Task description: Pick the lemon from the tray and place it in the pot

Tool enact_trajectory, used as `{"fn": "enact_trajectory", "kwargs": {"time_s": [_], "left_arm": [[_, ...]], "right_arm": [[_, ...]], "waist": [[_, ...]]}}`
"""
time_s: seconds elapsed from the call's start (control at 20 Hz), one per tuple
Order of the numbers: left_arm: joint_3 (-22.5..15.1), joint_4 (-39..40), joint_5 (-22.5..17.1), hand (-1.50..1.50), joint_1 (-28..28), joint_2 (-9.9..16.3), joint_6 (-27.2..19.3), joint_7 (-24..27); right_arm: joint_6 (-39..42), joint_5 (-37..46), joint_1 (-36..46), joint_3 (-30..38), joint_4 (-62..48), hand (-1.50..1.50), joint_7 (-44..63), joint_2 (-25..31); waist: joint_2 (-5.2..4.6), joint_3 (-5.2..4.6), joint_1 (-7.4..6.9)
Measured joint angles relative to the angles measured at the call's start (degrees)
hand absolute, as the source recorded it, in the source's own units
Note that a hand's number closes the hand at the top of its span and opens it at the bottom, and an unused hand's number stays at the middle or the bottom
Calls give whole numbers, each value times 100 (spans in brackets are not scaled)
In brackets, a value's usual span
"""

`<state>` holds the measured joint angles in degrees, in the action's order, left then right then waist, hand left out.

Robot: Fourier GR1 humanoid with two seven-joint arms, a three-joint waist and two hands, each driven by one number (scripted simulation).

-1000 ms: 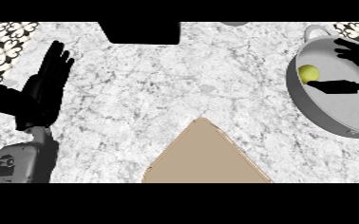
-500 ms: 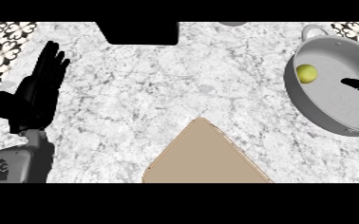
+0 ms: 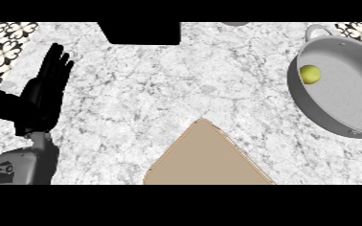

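The right hand has withdrawn out of view, leaving the lemon (image 3: 310, 73) lying in the grey pot (image 3: 344, 119) at three o'clock. The placing looks complete. The left hand (image 3: 44, 96) rests open at nine o'clock, holding nothing; the tan tray (image 3: 205, 158) sits at six.

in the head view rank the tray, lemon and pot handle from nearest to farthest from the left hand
From the left hand, at the view's left edge:
1. Tray, bottom centre of the counter.
2. Lemon, inside the pot at the right.
3. Pot handle, top right corner.
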<state>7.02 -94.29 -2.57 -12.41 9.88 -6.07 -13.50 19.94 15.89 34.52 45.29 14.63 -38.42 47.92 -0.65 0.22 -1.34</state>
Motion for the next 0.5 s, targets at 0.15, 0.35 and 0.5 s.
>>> {"fn": "enact_trajectory", "kwargs": {"time_s": [0.15,0.35,0.5], "left_arm": [[-18,-80,-18,0,15,-16,8,-62],[19,-90,-39,0,121,-5,53,43],[-34,-99,-6,0,100,-69,11,28]], "right_arm": [[277,-37,-165,4,-130,-150,-144,233],[419,-53,-403,-19,-223,-150,-208,477],[413,-55,-487,-53,-249,-150,-259,520]], "waist": [[-1,4,-9],[-3,6,-18],[-6,9,-17]]}}
